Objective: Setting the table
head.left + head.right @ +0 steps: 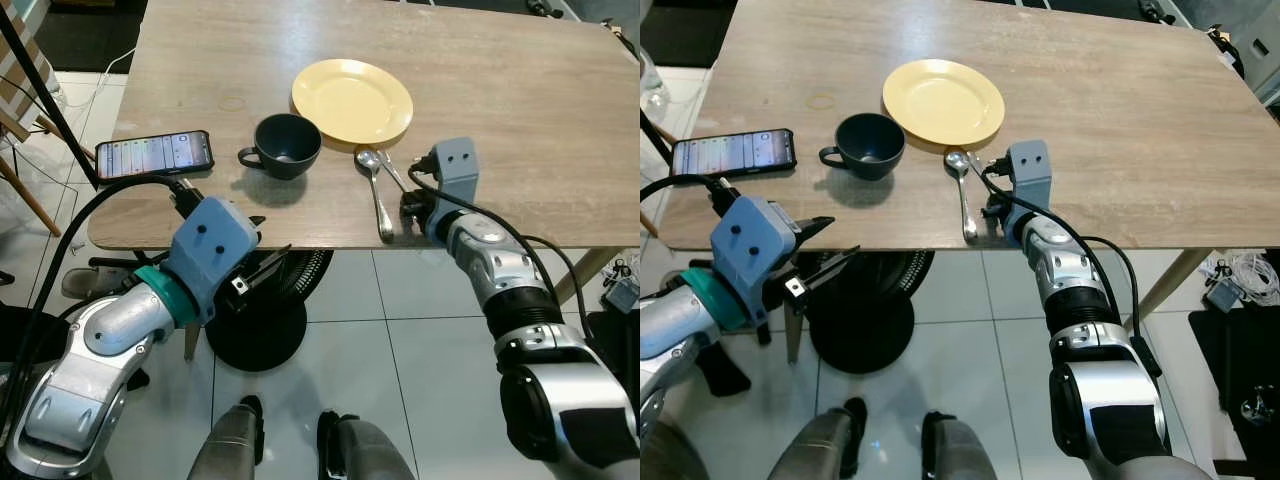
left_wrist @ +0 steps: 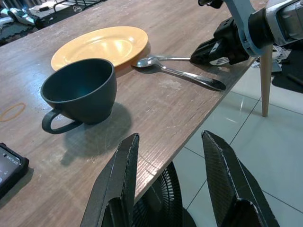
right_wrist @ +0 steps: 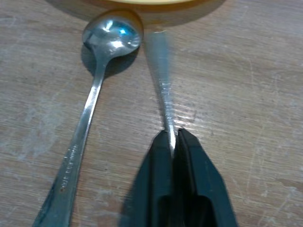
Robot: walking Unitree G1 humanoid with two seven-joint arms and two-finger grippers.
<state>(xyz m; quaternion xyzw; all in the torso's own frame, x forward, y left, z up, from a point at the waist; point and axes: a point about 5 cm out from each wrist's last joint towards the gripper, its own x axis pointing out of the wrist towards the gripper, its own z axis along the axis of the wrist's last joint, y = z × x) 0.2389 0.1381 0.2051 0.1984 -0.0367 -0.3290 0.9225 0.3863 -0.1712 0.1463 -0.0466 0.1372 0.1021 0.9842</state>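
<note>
1. Right gripper (image 3: 173, 142) sat at the near edge of the table (image 1: 520, 120), fingers pressed together on the handle of a second utensil (image 3: 163, 90) lying just right of the spoon (image 1: 378, 195). From the left wrist view it looked like a fork, but its head was tucked toward the robot, so the type was a judgement.
2. Risk: the pinch was partway along a thin, flat handle. A small wrist twist could have let it pivot or slip out.
3. Risk: the pinched utensil lay close beside the spoon, the spoon's head and the other's handle end nearly meeting at the rim of the yellow plate (image 1: 352, 100). Dragging it sideways would likely have knocked the spoon or clipped the plate.
4. Risk: the spoon's handle and the other utensil's head ended near the table edge. A pull toward the robot could have sent either one to the floor.
5. Left gripper (image 2: 173, 184) hung above table height at the near edge, near the cup (image 1: 284, 146), fingers spread and empty. Lowering it carelessly could have hit the table's top or edge.
6. Phone (image 1: 155, 155) lay at the left edge, well apart from the right gripper; low risk there.
7. Count: one plate, one dark cup, one spoon, one pinched utensil, one phone.
</note>
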